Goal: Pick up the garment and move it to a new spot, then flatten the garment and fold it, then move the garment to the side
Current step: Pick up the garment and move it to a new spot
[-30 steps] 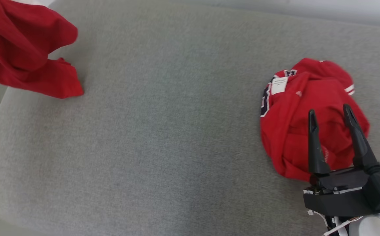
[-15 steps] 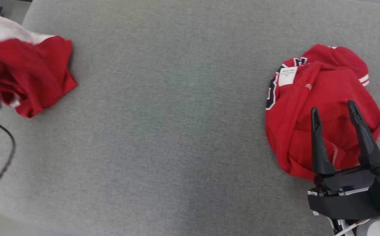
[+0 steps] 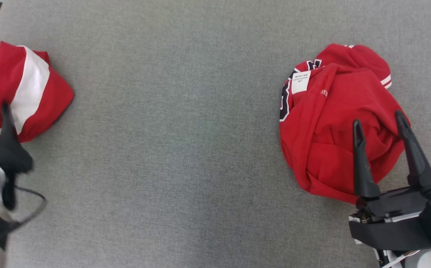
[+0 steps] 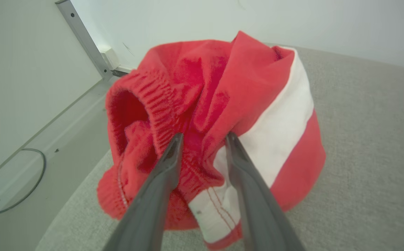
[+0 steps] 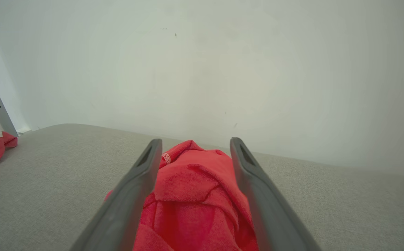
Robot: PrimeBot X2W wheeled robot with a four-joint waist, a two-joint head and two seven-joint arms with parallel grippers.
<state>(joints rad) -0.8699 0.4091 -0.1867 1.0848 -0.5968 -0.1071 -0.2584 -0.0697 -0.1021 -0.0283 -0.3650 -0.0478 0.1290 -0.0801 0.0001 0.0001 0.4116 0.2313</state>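
The left gripper (image 4: 203, 136) is seen with its two dark fingers parted. The tips are set against a bunched fold of a red garment with a broad white stripe (image 4: 257, 87). Red cloth is seen through the gap, but whether it is touched cannot be told. In the head view this gripper is blurred at the lower left, and one finger is laid across the near side of the striped garment.

The striped garment is heaped on the grey padded surface (image 3: 182, 130), at its left edge near the far left corner. A ribbed elastic band is turned outward on one side of the heap. Beyond that edge, pale floor (image 4: 59, 129) is seen, with a thin dark cable loop (image 4: 13, 181) and a slanted metal post (image 4: 83, 38) against a white wall (image 5: 223, 69).

The right gripper (image 3: 378, 119) is held wide open, with nothing clasped between its fingers. It is poised over the near part of a crumpled red jersey (image 3: 331, 104). The jersey is piled on the right part of the surface, well apart from the striped garment, with bare grey cloth between them. A white label (image 3: 300, 82) and dark lettering edged in white are shown on its far left side.
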